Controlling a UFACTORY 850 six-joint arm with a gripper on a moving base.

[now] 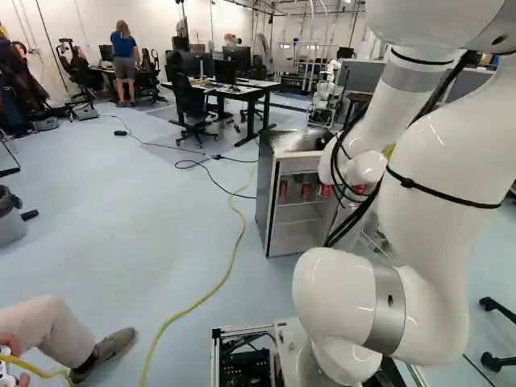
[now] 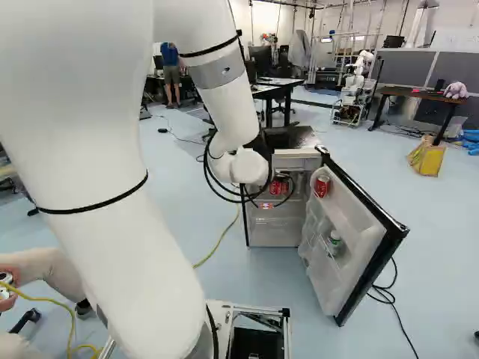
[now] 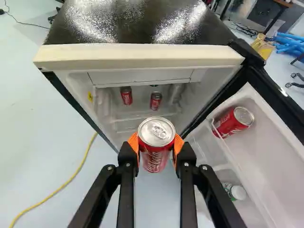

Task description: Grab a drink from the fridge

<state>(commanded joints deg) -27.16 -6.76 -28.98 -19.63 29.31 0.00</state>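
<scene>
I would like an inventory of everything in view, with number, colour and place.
Small fridge, open: 1, dark and white, ahead
Metal drink can: 1, red, gripped
Metal shelf cans: 2, red, inside the fridge
Door can: 1, red, in the fridge's door
Capped container: 1, green and white, same door
Floor cable: 1, yellow, beside the fridge
Thin cables: several, black, near the fridge
Office chairs: several, black, background
Office desks: several, white-topped, background
Long table: 1, brown, background
Bag: 1, yellow, background
Another robot: 1, white, background
Jointed arm: 1, white, foreground
Two-fingered gripper: 1, black, orange-padded, shut on the first can
</scene>
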